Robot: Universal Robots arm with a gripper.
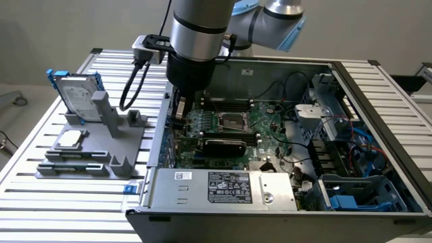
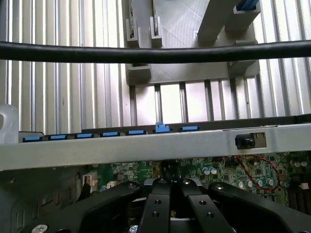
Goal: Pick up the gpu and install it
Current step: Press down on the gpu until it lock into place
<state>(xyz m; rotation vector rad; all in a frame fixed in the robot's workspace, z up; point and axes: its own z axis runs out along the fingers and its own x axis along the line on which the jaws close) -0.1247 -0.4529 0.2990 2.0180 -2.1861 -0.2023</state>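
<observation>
the gpu (image 1: 225, 147) looks to be inside the open computer case (image 1: 378, 86). it stands on edge on the green motherboard (image 1: 270, 124), just in front of the processor socket, with its black rounded cover facing the camera in the exterior view. whether it is fully seated in its slot i cannot tell. its long axis runs across the board from the exterior view's left to its right, parallel to the case's front wall. the end nearer the slotted rear wall is on the exterior view's left, though the silver bracket is too dark to make out. i judge the card light and stiff but fragile. it is best taken by the top edge or across the cover and board faces, clear of the gold contacts and small parts, and any push should go straight down along the slot. the pincer (image 1: 179, 115) hangs low over the board near the rear wall, close to the card's left end but behind it. its fingers (image 2: 158, 201) are pressed together with nothing visible between them. outside the case, on the slatted tabletop (image 1: 40, 202), a grey holder (image 1: 101, 152) carries the blue-framed hard drive (image 1: 76, 98). its other slots hold a processor and green memory sticks.
</observation>
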